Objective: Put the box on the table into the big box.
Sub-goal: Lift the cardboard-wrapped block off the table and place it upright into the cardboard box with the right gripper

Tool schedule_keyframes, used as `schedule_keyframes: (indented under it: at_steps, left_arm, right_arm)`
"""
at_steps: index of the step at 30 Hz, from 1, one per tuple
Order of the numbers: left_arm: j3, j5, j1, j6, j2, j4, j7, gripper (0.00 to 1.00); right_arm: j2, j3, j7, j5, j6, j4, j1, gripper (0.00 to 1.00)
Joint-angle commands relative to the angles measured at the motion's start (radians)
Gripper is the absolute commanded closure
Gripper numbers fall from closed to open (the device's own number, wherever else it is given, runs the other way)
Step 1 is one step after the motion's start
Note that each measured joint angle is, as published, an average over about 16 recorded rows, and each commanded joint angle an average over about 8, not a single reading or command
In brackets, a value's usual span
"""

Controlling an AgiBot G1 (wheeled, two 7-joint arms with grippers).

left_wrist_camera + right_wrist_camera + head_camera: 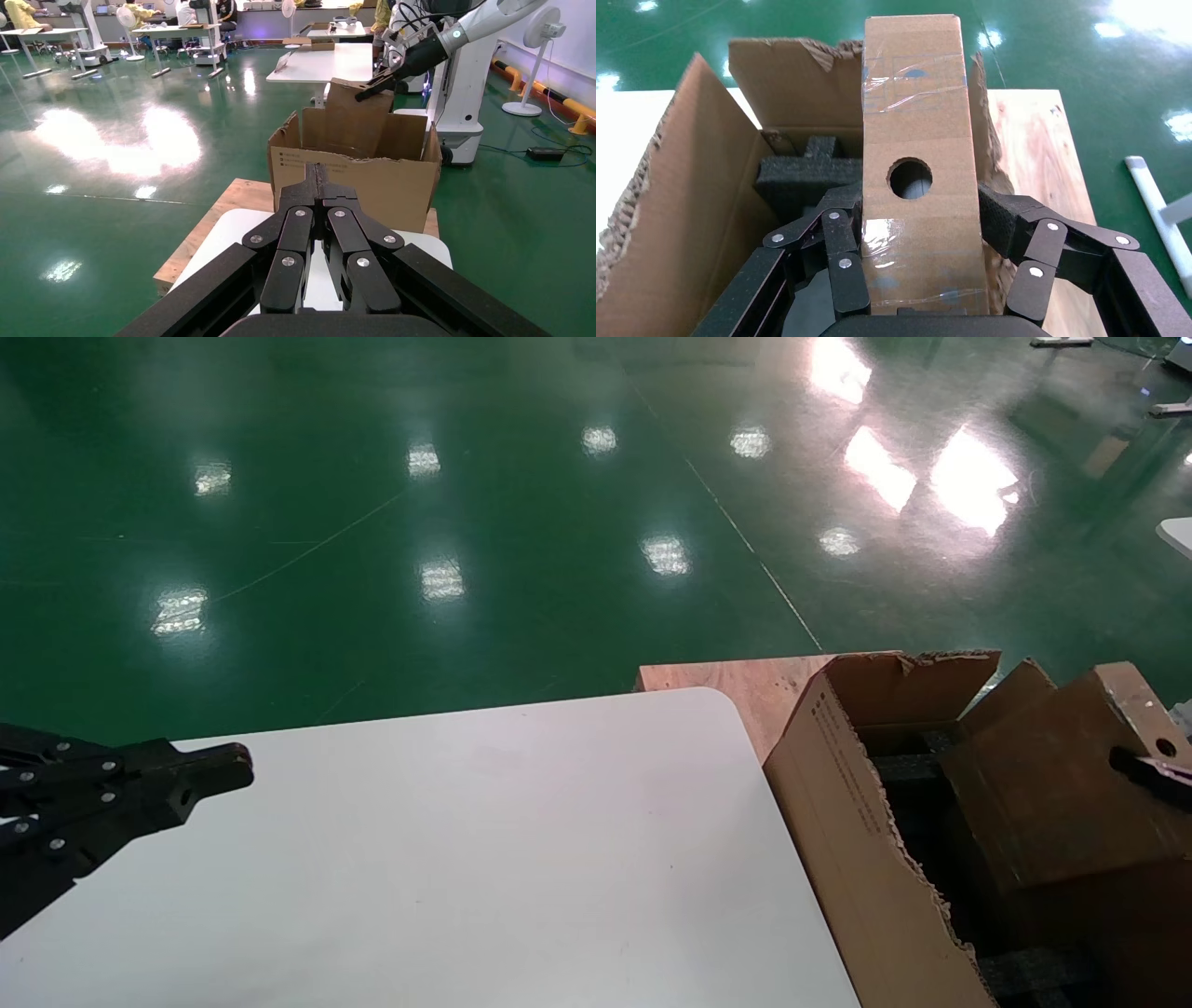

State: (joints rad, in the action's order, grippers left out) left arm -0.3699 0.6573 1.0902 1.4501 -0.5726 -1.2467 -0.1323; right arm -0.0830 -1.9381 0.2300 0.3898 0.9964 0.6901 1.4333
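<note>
The small brown box [1052, 784], with tape strips and a round hole, is tilted and partly inside the open top of the big torn-edged carton [838, 803]. My right gripper [919, 203] is shut on the box [916, 140], with a finger on each side. Black foam [800, 175] lies inside the carton [687, 210]. In the left wrist view the box [358, 105] sticks up out of the carton [351, 182], with the right gripper [372, 90] on it. My left gripper [237, 768] is shut and empty over the left of the white table [466, 859].
The carton stands on a brown wooden board [736, 682] just past the table's right edge. Shiny green floor lies beyond. A white pole [1158, 210] lies on the floor beside the board. Another robot's base [460, 105] stands behind the carton.
</note>
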Motion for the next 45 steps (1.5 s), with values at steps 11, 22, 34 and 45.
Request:
schedule_keyframes:
  at_steps: [11, 22, 34, 45]
  left_arm:
    - [0.0, 0.0, 0.0, 0.0, 0.0, 0.0, 0.0, 1.0]
    - [0.0, 0.0, 0.0, 0.0, 0.0, 0.0, 0.0, 1.0]
    - [0.0, 0.0, 0.0, 0.0, 0.0, 0.0, 0.0, 1.0]
    - [0.0, 0.0, 0.0, 0.0, 0.0, 0.0, 0.0, 1.0]
  right_arm:
    - [-0.074, -0.049, 0.097, 0.068, -0.081, 0.119, -0.004, 1.0]
    - [-0.067, -0.075, 0.117, 0.09, -0.125, 0.141, -0.004, 1.0]
    - [-0.005, -0.136, 0.103, 0.136, -0.123, 0.088, -0.023, 1.0]
    - [0.045, -0.189, 0.098, 0.192, -0.1, 0.044, -0.049, 1.0]
